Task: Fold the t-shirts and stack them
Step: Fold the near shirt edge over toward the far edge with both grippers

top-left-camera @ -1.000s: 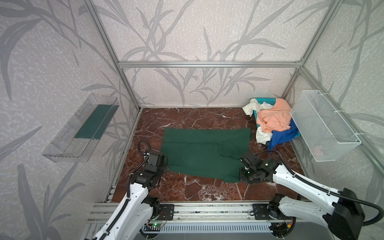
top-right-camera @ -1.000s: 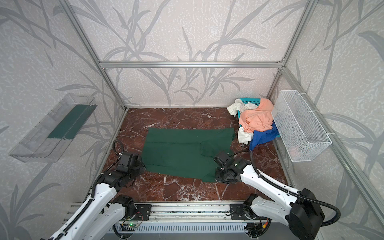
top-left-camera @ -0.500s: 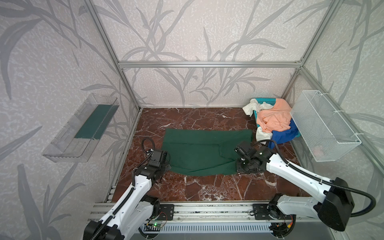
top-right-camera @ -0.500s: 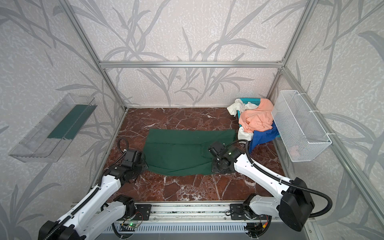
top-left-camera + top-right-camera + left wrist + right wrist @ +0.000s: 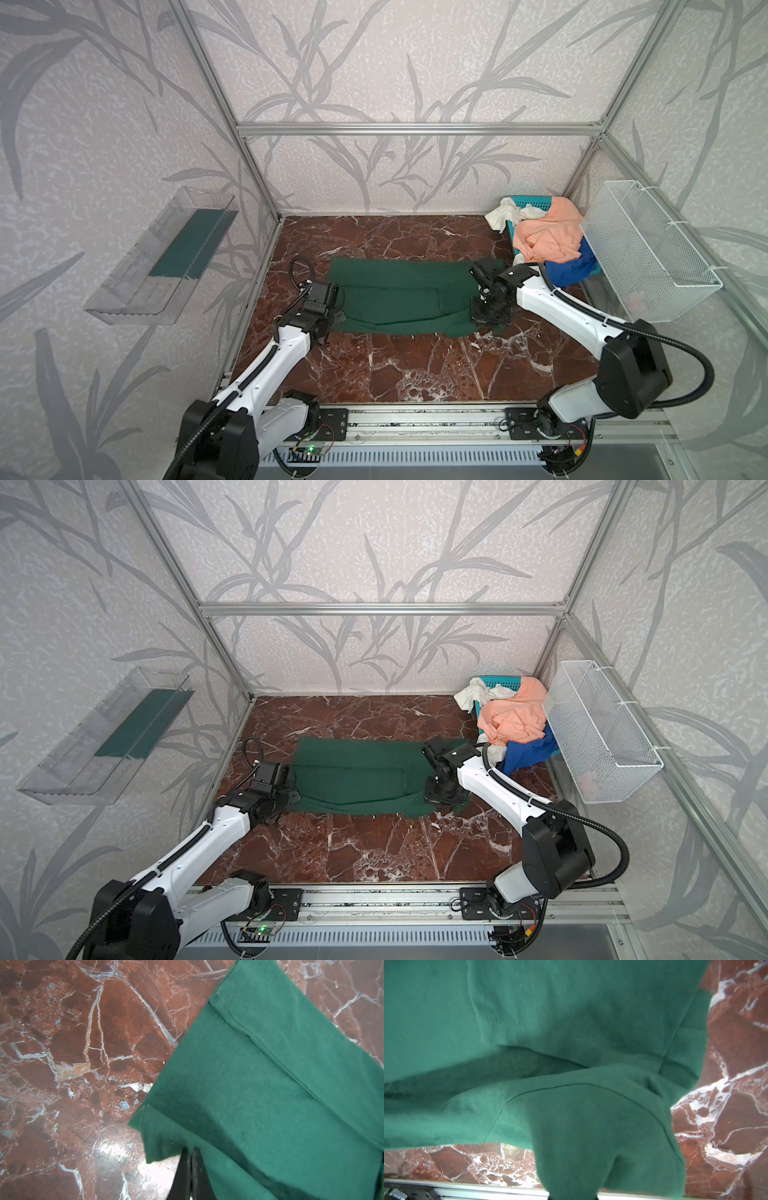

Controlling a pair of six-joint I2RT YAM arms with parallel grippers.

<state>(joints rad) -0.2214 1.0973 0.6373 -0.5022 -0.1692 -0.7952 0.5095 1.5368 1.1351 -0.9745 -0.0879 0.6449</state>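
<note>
A dark green t-shirt (image 5: 395,295) (image 5: 353,775) lies spread across the marble floor in both top views, its near edge raised and bunched. My left gripper (image 5: 336,318) (image 5: 293,796) is shut on the shirt's near left corner; in the left wrist view the black fingertips (image 5: 187,1159) pinch the cloth (image 5: 259,1095). My right gripper (image 5: 484,320) (image 5: 438,798) is shut on the near right part. In the right wrist view the green cloth (image 5: 571,1022) drapes over and hides its fingers. Peach-orange (image 5: 548,241), blue (image 5: 569,270) and white (image 5: 511,212) t-shirts are piled at the back right.
The pile sits in a teal basket (image 5: 532,203) in the back right corner. A white wire-mesh basket (image 5: 648,257) hangs on the right wall. A clear shelf (image 5: 166,257) juts from the left wall. A metal rail (image 5: 415,419) runs along the front edge.
Both grippers have moved away from the front rail toward the back, carrying the green shirt's near edge with them. The shirt now covers a narrower strip of floor.
</note>
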